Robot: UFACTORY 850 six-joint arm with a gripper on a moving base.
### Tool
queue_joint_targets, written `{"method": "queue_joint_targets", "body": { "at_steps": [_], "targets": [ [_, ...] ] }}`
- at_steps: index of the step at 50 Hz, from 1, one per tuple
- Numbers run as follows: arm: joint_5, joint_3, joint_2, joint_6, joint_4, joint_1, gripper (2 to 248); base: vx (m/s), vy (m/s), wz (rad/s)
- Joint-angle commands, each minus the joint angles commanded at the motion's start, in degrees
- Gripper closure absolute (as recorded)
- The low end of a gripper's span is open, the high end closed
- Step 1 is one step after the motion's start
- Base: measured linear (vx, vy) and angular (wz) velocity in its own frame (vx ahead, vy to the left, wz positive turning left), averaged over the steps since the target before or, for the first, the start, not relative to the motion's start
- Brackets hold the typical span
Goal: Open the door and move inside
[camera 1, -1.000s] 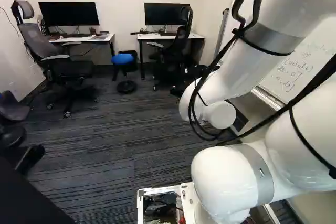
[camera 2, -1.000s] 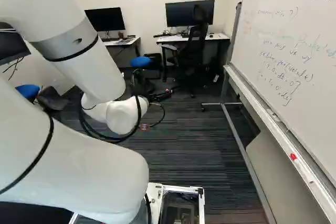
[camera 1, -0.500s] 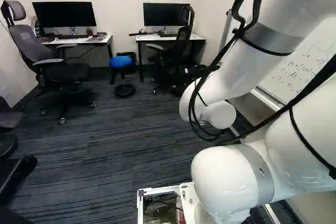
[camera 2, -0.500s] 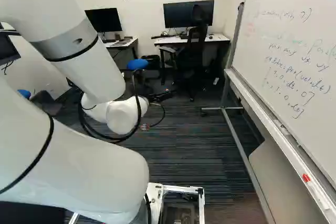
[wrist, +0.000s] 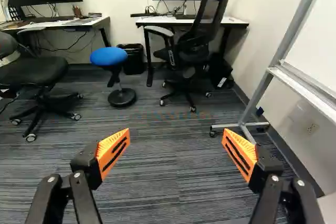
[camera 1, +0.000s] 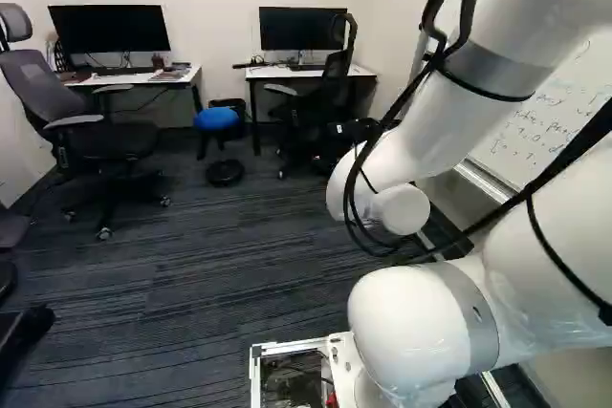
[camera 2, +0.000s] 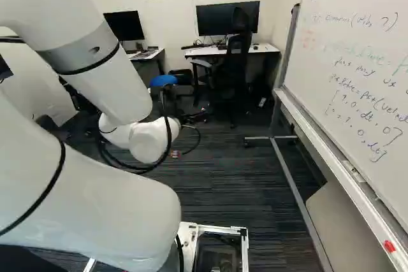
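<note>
My gripper [wrist: 176,136], 2 fingers apart, is empty; the door is out of view, place unknown. Entry appears done: room ahead, blue stool [wrist: 108,56] near the far edge of the floor [wrist: 168,182]; stopping perhaps remains.

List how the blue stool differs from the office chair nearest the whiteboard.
The stool has a round blue seat; the chair has a black one. The stool has no backrest or armrests, while the chair has a tall backrest and armrests. The stool stands on a flat round foot, the chair on spread legs with casters. Both stand upright on the striped carpet.
</note>
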Motion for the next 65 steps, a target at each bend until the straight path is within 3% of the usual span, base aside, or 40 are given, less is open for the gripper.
{"method": "queue_joint_targets", "body": {
  "at_steps": [33,65],
  "targets": [
    [0.00,0.00,0.00,0.00,0.00,0.00,3,0.164,0.002,-0.019],
    [0.00,0.00,0.00,0.00,0.00,0.00,3,-0.004,0.000,0.000]
  ]
}}
